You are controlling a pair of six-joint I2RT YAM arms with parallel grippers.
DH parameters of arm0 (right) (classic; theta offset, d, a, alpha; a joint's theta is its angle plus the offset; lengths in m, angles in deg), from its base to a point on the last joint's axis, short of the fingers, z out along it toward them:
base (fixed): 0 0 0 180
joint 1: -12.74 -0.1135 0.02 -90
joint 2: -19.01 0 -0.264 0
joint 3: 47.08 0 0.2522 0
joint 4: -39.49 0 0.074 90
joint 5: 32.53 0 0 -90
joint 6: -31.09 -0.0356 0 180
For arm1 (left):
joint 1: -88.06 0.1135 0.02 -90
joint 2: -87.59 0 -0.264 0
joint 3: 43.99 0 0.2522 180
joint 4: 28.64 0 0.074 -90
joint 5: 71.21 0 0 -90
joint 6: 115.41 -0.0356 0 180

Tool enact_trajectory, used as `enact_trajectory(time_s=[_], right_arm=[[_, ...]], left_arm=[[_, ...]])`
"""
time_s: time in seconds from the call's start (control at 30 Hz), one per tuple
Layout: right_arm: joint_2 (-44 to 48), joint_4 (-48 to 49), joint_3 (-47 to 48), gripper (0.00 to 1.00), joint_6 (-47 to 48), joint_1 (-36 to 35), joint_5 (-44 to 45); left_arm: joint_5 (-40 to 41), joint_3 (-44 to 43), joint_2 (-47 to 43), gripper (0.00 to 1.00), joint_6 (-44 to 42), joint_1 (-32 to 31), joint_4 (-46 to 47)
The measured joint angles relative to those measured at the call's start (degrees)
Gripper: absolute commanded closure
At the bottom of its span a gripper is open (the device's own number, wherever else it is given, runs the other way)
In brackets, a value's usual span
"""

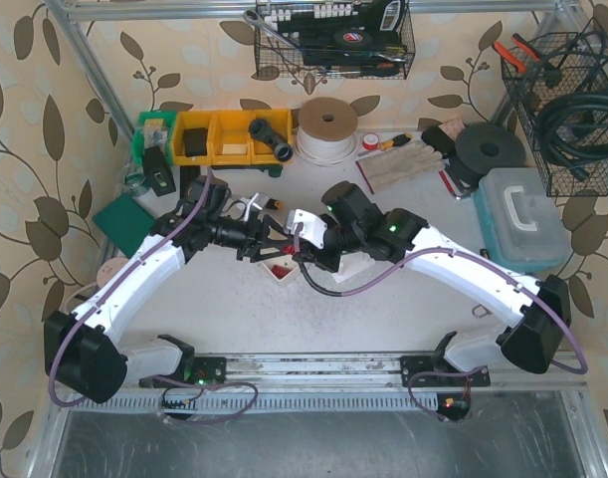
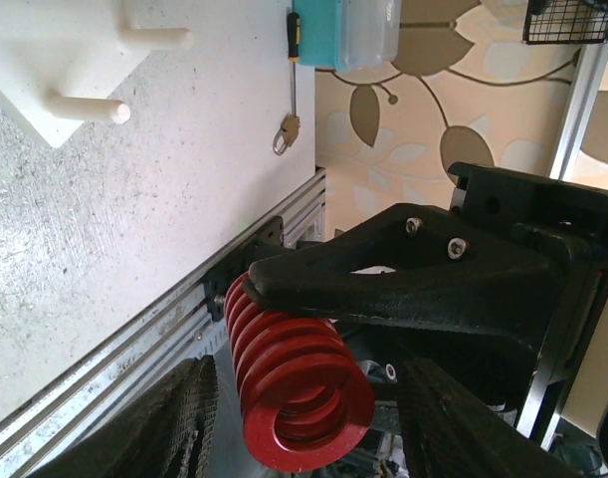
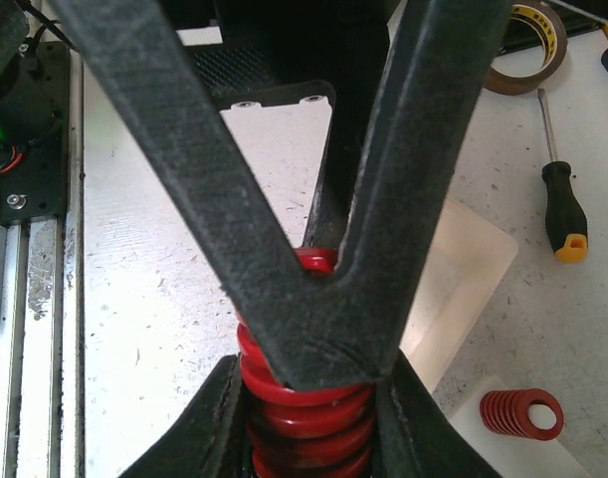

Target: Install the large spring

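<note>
The large red spring (image 2: 296,383) hangs above the table between both grippers. My right gripper (image 3: 308,428) is shut on its coils (image 3: 305,410); one of its black fingers (image 2: 403,274) lies along the spring's top in the left wrist view. My left gripper (image 2: 308,418) straddles the same spring. Its left pad (image 2: 179,423) is almost against the coils, and its right pad (image 2: 458,423) stands a little off them. In the top view the two grippers meet at mid-table (image 1: 296,251). A white block with pegs (image 2: 45,85) rests on the table beyond.
A white tray (image 1: 281,270) holding smaller red springs (image 3: 522,413) sits under the grippers. Near the spot lie a black-and-yellow screwdriver (image 3: 565,214) and a tape roll (image 3: 527,40). A teal toolbox (image 1: 522,219) stands at the right, with yellow bins (image 1: 234,137) and a cord spool (image 1: 328,127) at the back.
</note>
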Motion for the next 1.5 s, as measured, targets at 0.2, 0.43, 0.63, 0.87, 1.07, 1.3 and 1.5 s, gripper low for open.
enact_trajectory(time_s=[0.2,0.43,0.63,0.87,1.07,1.3,1.5], right_arm=[[-0.83,-0.24,0.48,1.00,0.09,0.00,0.00],[-1.09,-0.55,0.81,1.00,0.42,0.00,0.00],[-1.38,-1.38,1.73,1.00,0.42,0.07,0.00],[-2.34,-2.47,2.56,0.87,0.33,0.11,0.52],[-2.43,-2.45,2.78,0.47,-2.10,-0.11,2.58],[1.84,2.54,-0.31,0.45,-7.52,0.11,4.37],[10.64,9.68,-7.58,0.22,-18.82,4.33,-0.22]], left_arm=[[0.00,0.00,0.00,0.48,-0.11,-0.02,-0.04],[0.00,0.00,0.00,0.55,-0.26,-0.02,-0.04],[0.11,0.00,0.04,0.69,-0.46,-0.02,-0.28],[1.49,0.11,0.04,1.00,-1.11,0.00,-0.81],[2.03,0.11,0.04,1.00,-1.42,0.00,-0.24],[2.69,-0.04,0.39,1.00,-1.20,-0.02,0.57],[2.82,0.15,1.25,1.00,3.21,-0.02,7.69]])
